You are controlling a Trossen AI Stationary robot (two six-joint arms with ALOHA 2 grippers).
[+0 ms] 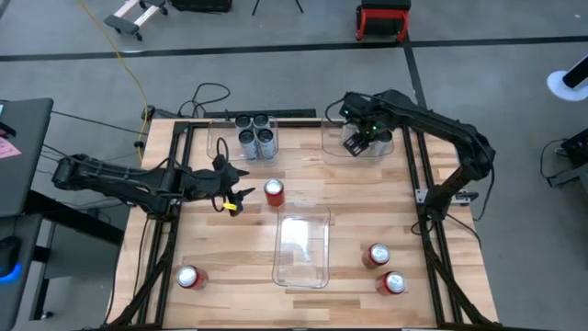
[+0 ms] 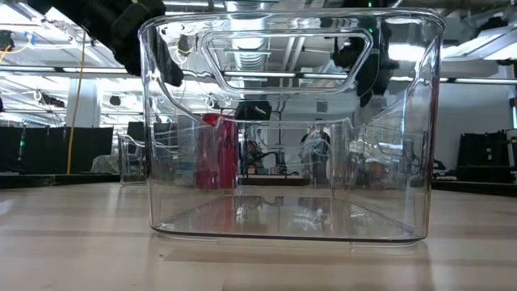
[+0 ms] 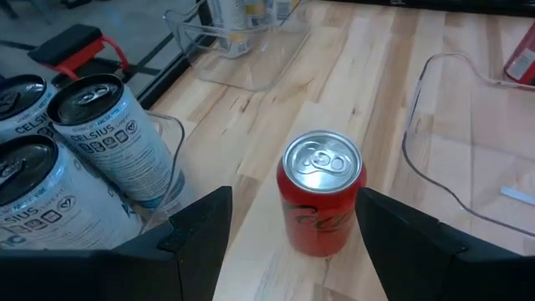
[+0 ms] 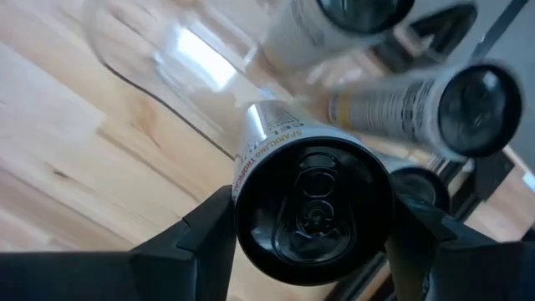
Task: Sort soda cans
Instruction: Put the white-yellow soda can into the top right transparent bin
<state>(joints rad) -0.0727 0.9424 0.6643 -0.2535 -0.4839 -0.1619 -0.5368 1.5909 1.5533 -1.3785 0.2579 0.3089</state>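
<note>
Near bin: clear empty bin (image 2: 291, 129) closest to the low camera, standing near-centre on the worktop (image 1: 230, 267); a red can shows through its walls.
Left gripper (image 1: 241, 186): jaws spread, hovering just left of the upright red can (image 1: 274, 191), not yet touching; in the left wrist view that can (image 3: 322, 191) stands between the two dark fingers (image 3: 196, 230).
Right gripper (image 1: 356, 140): jaws pinching a dark-topped can (image 4: 313, 205), held over the far-right bin (image 1: 344, 152), where other dark-topped cans already lie; whether it has touched the floor of the bin cannot be told.
Far-left bin (image 1: 220, 138): holds the silver-grey cans (image 1: 256, 134), upright and packed close.
Loose red cans: one near-left (image 1: 189, 277), two near-right (image 1: 378, 255), (image 1: 392, 282), well apart from both arms.
Step in hand, left: advance until the red can is centred between the fingers, then close at mid-body, level, so it does not tip.
Step in hand, right: lower the can into a free gap before opening, clear of its neighbours.
Risk: a spread finger clipping the rim of the far-left bin just beside it.
</note>
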